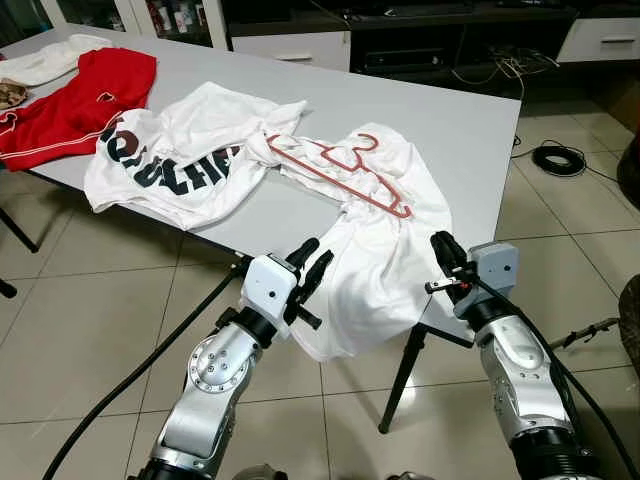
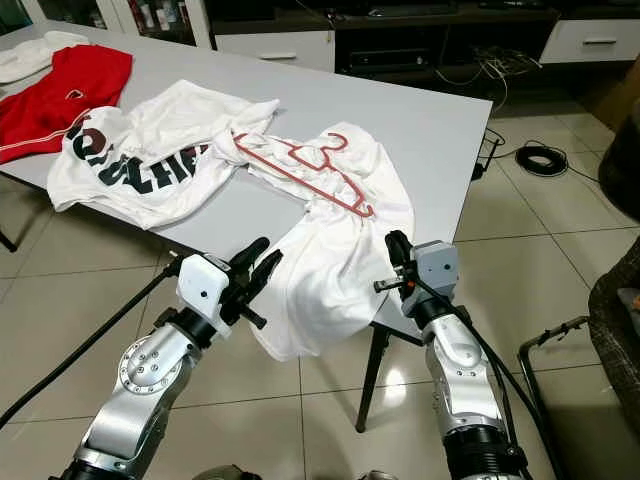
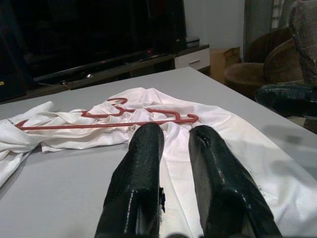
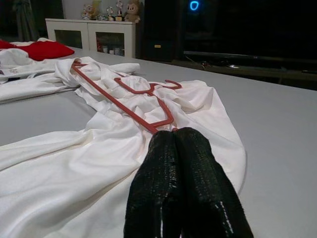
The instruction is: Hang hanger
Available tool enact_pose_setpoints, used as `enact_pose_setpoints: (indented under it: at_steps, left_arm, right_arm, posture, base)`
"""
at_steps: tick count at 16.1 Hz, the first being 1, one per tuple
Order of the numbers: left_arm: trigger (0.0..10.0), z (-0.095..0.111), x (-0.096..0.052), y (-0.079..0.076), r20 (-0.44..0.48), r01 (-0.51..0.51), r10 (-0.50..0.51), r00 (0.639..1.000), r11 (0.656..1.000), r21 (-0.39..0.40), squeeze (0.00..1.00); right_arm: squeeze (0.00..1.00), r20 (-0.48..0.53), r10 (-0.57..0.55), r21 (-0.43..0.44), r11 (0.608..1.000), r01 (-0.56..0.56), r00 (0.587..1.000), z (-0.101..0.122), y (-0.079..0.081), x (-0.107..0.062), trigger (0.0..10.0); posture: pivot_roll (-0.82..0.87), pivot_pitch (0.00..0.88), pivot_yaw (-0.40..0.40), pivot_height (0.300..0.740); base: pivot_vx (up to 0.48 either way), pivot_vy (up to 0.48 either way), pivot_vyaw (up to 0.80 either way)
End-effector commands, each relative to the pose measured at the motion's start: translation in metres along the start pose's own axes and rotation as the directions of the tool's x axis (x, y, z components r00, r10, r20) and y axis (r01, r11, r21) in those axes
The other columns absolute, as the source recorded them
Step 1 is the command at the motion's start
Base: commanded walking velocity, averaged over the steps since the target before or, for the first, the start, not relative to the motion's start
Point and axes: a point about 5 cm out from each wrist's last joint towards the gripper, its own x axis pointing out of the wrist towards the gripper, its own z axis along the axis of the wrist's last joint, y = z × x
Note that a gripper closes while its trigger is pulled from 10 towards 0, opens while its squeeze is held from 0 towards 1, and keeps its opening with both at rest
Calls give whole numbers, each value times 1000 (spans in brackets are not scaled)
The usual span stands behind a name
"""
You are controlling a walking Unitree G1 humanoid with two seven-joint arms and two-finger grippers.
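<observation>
**Red hanger on a white shirt, both grippers held short of it**

A grey worktop [image 1: 470,130] stands on a tiled floor [image 1: 90,300]. A thin red hanger [image 1: 340,170] lies flat on a crumpled white shirt [image 1: 375,245] near the worktop's near edge. Its hook points toward the far side of the worktop. Its long bar runs at a slant, from the shirt's bunched folds on the robot's left toward the near right. Part of this shirt spills over the near edge and hangs down.

The left gripper [image 1: 310,262] is raised at the near edge, just left of the hanging cloth. Its two black fingers [image 3: 143,183] stand slightly apart, holding nothing. In the left wrist view the hanger lies beyond the fingertips, crosswise, and apart from them.

The right gripper [image 1: 447,256] is held at the near edge to the right of the hanging cloth. Its jaws are pressed together and empty. In the right wrist view the hanger's nearest end lies just past the fingertips, on the shirt; I cannot tell whether they touch it.

Further left lies a second white shirt with dark lettering [image 1: 165,150]. A red garment [image 1: 75,105] lies at the far left end of the worktop.
</observation>
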Motion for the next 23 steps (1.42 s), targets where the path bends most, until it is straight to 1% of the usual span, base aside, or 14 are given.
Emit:
enact_pose_setpoints:
  at_steps: [1, 15, 17, 19, 22, 23]
  left_arm:
    - [10000, 0, 1, 1, -3, 4, -4, 1000, 1000, 5, 0]
    - [10000, 0, 3, 0, -2, 8, -8, 1000, 1000, 7, 0]
    - [10000, 0, 8, -5, 4, 9, -9, 1000, 1000, -3, 0]
    - [10000, 0, 13, -7, 16, 8, -8, 1000, 1000, -13, 0]
    - [10000, 0, 15, -8, 20, 11, -11, 1000, 1000, -22, 0]
    - [10000, 0, 17, -8, 21, 25, -25, 999, 999, -22, 0]
  right_arm:
    - [0, 25, -4, -8, 1000, 4, 1000, 5, -1, 2, 10000]
    - [0, 18, -8, -6, 1000, 8, 1000, 3, 0, 0, 10000]
    - [0, 11, -6, -15, 1000, 6, 1000, 3, -4, -1, 10000]
    - [0, 23, -11, -30, 999, 12, 1000, 8, -8, 2, 10000]
    - [0, 31, -21, -41, 999, 22, 999, 11, -11, 2, 10000]
    - [0, 22, -33, -41, 999, 34, 999, 9, -13, -1, 10000]
  posture:
    - [7, 0, 47, 736]
    - [5, 0, 48, 736]
    - [-23, 0, 31, 736]
    - [-47, 0, 26, 736]
    - [-47, 0, 26, 736]
    - [-81, 0, 44, 736]
  base:
    - [0, 0, 0]
    - [0, 0, 0]
    - [0, 0, 0]
    - [0, 0, 0]
    - [0, 0, 0]
    - [0, 0, 0]
